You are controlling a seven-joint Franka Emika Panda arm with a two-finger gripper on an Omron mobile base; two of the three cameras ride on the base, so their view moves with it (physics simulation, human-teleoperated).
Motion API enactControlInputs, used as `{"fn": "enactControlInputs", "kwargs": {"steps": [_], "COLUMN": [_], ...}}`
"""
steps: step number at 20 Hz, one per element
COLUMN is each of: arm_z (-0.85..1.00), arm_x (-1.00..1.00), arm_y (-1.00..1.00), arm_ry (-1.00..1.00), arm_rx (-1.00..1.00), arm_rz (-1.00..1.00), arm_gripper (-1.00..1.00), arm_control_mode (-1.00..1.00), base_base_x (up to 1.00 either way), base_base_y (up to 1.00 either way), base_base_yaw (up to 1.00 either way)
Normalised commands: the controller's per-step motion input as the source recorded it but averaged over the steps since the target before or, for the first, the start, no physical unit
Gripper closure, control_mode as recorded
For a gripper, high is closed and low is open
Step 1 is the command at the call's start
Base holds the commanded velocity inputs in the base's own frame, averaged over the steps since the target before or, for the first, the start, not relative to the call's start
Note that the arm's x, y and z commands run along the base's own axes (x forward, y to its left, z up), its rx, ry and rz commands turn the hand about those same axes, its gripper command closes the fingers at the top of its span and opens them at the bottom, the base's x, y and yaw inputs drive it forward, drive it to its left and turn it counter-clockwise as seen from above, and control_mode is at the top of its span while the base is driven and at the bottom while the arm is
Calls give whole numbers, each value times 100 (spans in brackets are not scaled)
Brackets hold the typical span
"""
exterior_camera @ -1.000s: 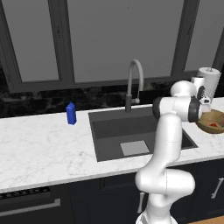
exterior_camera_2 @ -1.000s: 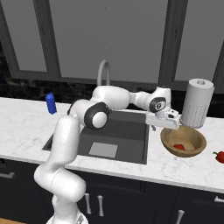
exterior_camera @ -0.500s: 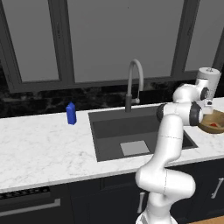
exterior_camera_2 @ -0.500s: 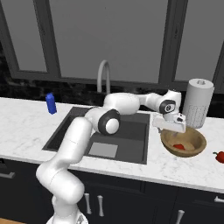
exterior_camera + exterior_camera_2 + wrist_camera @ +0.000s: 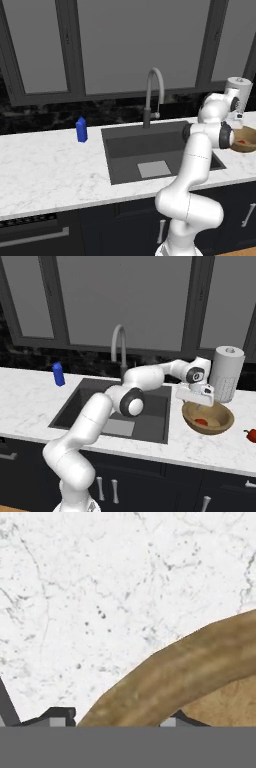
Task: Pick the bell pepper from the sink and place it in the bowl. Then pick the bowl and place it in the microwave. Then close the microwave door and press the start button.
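The tan wooden bowl (image 5: 216,421) stands on the marble counter right of the sink (image 5: 85,406), and the red bell pepper (image 5: 200,422) lies inside it. My gripper (image 5: 196,398) is down at the bowl's far-left edge. In the hand view my gripper (image 5: 115,719) straddles the bowl's thick rim (image 5: 165,672), one fingertip (image 5: 56,716) outside and the other inside, the jaws closed against it. From the left base view the bowl (image 5: 246,140) shows at the right edge, partly behind the arm. The microwave and its door are out of view.
A paper towel roll (image 5: 227,373) stands just behind the bowl. Another small red vegetable (image 5: 251,434) lies on the counter at the far right. The arched faucet (image 5: 119,348) rises behind the basin, and a blue carton (image 5: 58,374) stands left of it.
The hand has shifted right and lowered onto the bowl's rim, and the jaws have narrowed from wide open onto it. The bowl and pepper have shifted slightly left.
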Motion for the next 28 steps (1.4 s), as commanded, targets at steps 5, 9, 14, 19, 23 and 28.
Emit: {"fn": "enactControlInputs", "kwargs": {"steps": [5, 9, 14, 19, 23, 28], "arm_z": [0, -1, -12, -30, 1, 5], "arm_x": [-24, -36, -27, -46, -48, -49], "arm_y": [5, 33, 55, 80, 33, 10], "arm_ry": [0, -2, -1, -20, -18, -7], "arm_rx": [0, -7, -11, -17, -10, -11], "arm_rz": [2, 5, 2, 0, 5, 12], "arm_gripper": [100, 100, 100, 100, 100, 100], "arm_control_mode": [-100, -100, -100, -100, -100, -100], "base_base_x": [0, 0, 0, 0, 0, 0], "base_base_y": [0, 0, 0, 0, 0, 0], "base_base_yaw": [0, 0, 0, 0, 0, 0]}}
